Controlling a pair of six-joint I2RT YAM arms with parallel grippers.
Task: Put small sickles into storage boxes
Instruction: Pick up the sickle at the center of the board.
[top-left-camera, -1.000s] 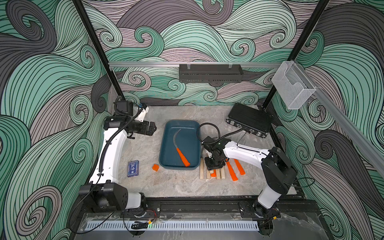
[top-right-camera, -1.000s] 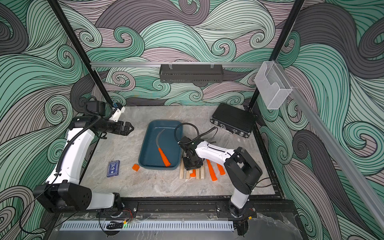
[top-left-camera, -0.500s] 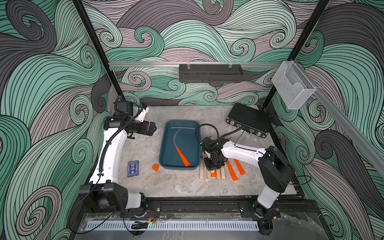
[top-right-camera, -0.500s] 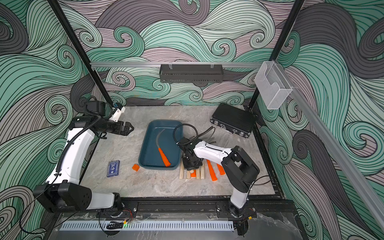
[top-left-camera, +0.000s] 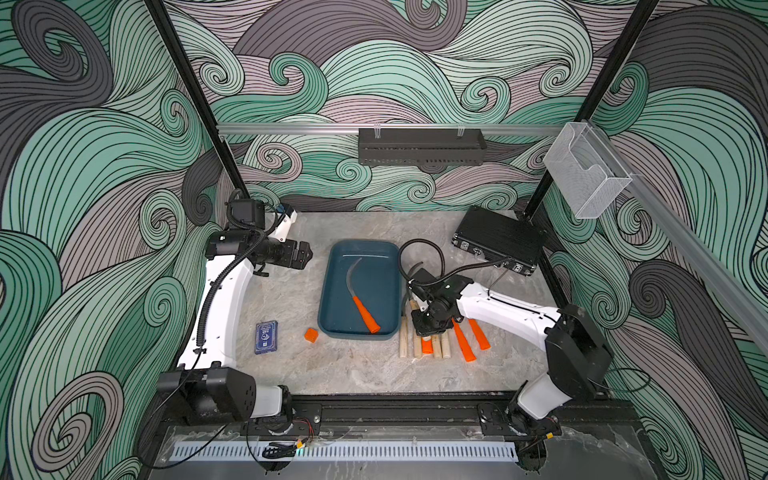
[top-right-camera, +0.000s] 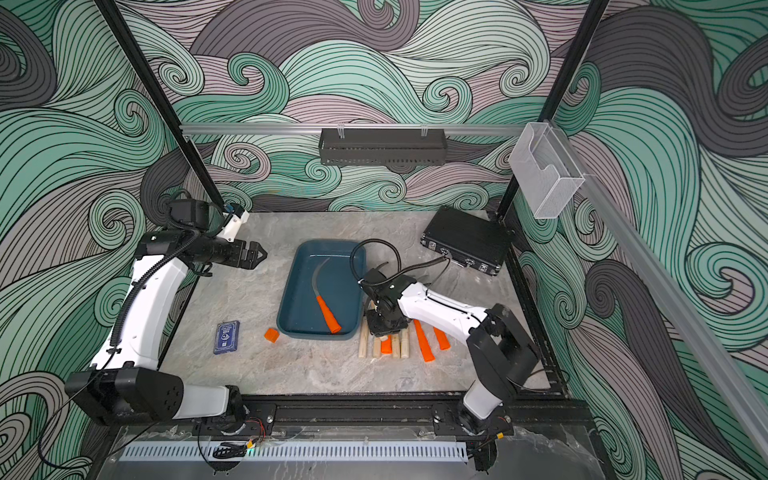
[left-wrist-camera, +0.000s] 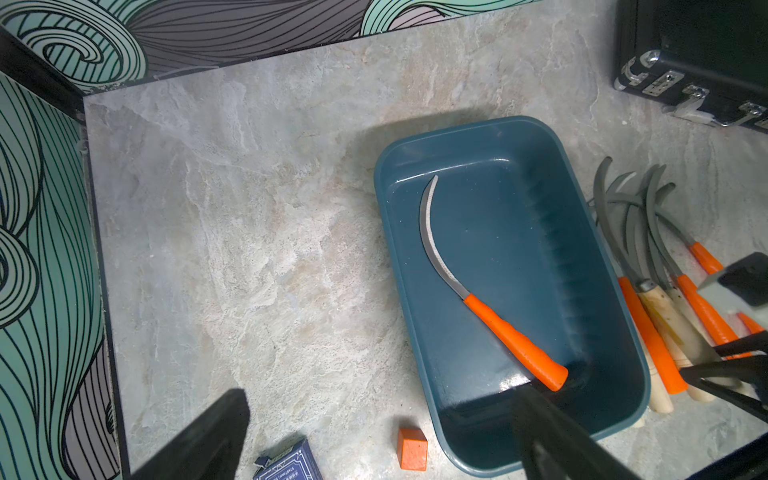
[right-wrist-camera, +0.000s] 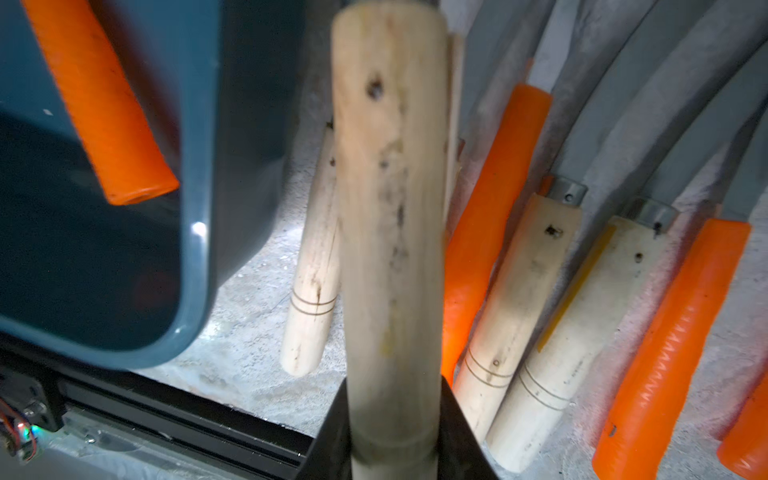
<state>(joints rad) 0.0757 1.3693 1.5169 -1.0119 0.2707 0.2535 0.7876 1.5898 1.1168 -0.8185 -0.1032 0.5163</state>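
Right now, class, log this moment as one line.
right gripper: shut on wooden-handled sickle | left gripper: open, empty | tray: one orange-handled sickle inside | other sickles: beside tray

An orange cube (top-left-camera: 311, 335) and a blue card box (top-left-camera: 266, 337) lie near-left on the counter (top-left-camera: 353, 374). A black latch case (top-left-camera: 498, 239) sits far right.

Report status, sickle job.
Left gripper open, empty. Right gripper shut on wooden-handled sickle at the pile. One orange-handled sickle in tray. Another wooden handle lies between grip and tray.
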